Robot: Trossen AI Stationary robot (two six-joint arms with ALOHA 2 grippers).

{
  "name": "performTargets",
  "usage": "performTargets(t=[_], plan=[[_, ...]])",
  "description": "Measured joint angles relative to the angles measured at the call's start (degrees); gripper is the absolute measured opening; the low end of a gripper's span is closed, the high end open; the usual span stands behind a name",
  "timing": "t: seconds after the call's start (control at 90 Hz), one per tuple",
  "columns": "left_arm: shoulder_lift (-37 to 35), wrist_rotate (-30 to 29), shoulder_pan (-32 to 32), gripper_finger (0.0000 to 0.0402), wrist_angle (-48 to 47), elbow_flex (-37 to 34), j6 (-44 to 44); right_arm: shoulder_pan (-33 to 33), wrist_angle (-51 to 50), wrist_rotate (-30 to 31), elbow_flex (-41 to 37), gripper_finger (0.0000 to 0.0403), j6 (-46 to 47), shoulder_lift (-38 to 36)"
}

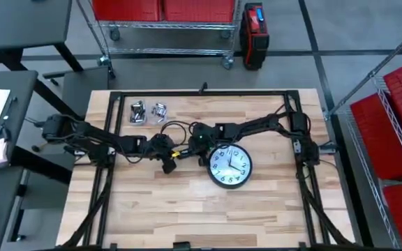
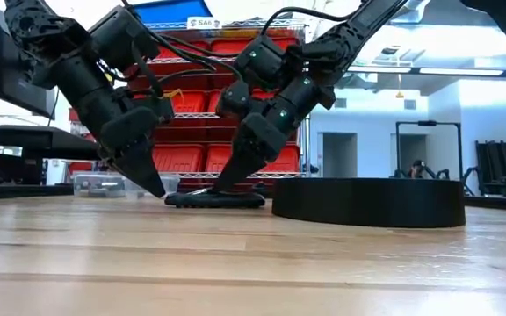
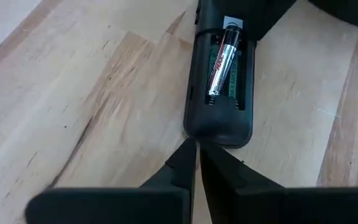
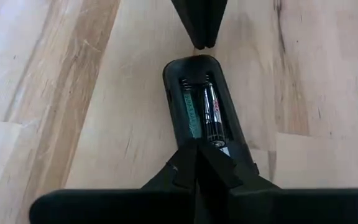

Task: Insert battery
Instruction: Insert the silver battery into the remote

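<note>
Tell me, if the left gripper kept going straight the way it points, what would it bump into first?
Most likely the remote: the left gripper, fingers shut, points at its near end, with one battery lying in the open compartment. The gap between them is hard to judge.

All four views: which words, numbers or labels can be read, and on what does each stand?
"SA6", probably: small white label on the metal shelf behind the table.
Numerals on the round white clock face: too small to read.
Red print on the silver cylindrical battery in the black remote control: blurred, unreadable.
</note>
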Motion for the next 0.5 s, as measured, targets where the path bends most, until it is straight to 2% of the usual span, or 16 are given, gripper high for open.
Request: performTargets(t=[0.5], plan=[[0.0,0.0,0.0,0.0004,0.1,0.0,-0.4,-0.4,3.1,0.6,0.0,0.0,-2.2,0.0]])
